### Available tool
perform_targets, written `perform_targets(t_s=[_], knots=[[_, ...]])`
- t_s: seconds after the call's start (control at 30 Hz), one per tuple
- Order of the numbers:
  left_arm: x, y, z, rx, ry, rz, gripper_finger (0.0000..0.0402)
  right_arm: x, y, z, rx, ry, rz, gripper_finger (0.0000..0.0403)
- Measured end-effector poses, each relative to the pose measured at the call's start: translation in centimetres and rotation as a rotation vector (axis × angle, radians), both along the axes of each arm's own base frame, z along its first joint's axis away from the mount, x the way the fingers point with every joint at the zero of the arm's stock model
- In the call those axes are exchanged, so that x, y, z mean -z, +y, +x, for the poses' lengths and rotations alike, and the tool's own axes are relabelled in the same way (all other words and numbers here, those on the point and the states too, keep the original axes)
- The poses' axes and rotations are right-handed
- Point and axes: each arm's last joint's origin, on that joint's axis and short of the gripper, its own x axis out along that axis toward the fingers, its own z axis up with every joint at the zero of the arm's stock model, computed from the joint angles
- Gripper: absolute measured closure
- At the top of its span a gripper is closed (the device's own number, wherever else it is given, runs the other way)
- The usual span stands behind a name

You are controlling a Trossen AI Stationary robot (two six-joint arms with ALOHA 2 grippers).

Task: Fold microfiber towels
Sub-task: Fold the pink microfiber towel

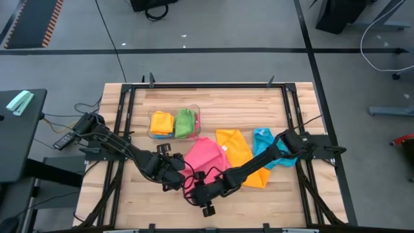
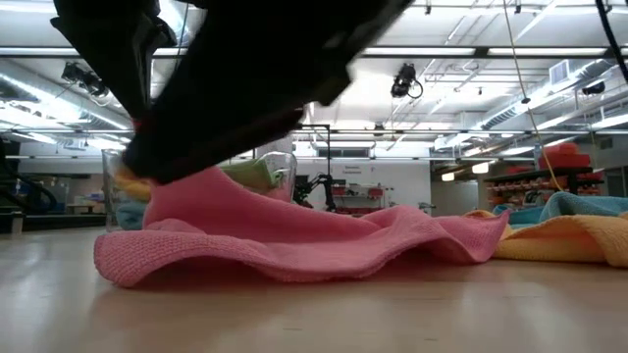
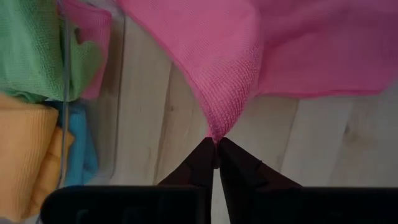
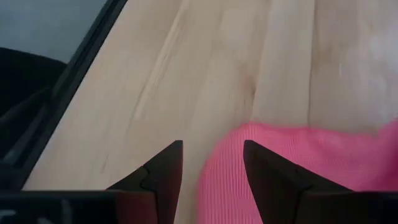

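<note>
A pink microfiber towel (image 1: 208, 157) lies spread on the wooden table, wavy in the low view (image 2: 324, 245). My left gripper (image 3: 216, 142) is shut on one of its corners, at the towel's left side (image 1: 176, 176). My right gripper (image 4: 212, 149) stands open low over the towel's near edge (image 4: 249, 180), near the table's front (image 1: 197, 188). An orange towel (image 1: 238, 155) and a blue towel (image 1: 266, 145) lie to the right of the pink one. My left gripper pinches the pink towel's corner (image 3: 216, 132) between its two fingertips, coming steeply from above. The corner is drawn into a point and raised off the table (image 2: 191, 186). The rest of the towel lies on the wood. My right gripper has the towel's edge between its open fingers; whether it touches, I cannot tell.
A clear plastic bin (image 1: 173, 123) behind the pink towel holds a folded orange-yellow towel (image 1: 162, 122) and a green one (image 1: 185, 122). A black frame (image 1: 129, 116) runs round the table. Bare wood lies along the near edge.
</note>
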Motion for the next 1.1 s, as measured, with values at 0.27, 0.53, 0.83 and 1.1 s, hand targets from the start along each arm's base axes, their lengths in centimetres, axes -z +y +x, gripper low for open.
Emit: perform_targets(t_s=[0.27, 0.53, 0.83, 1.1], knots=[[0.0, 0.2, -0.2, 0.0, 0.023, 0.013, 0.0382, 1.4, -0.3, 1.3, -0.015, -0.003, -0.051, 0.0225], [0.0, 0.3, -0.1, -0.005, 0.02, 0.02, 0.0375, 2.8, -0.7, 0.7, -0.013, 0.014, -0.043, 0.0233], [0.0, 0.3, -0.1, 0.009, 0.02, 0.026, 0.0374, 3.7, -0.4, 0.0, -0.076, 0.052, -0.027, 0.036], [0.1, -0.4, -0.7, 0.108, 0.09, 0.004, 0.0389, -2.3, 0.9, -1.5, -0.22, -0.009, 0.055, 0.0391]])
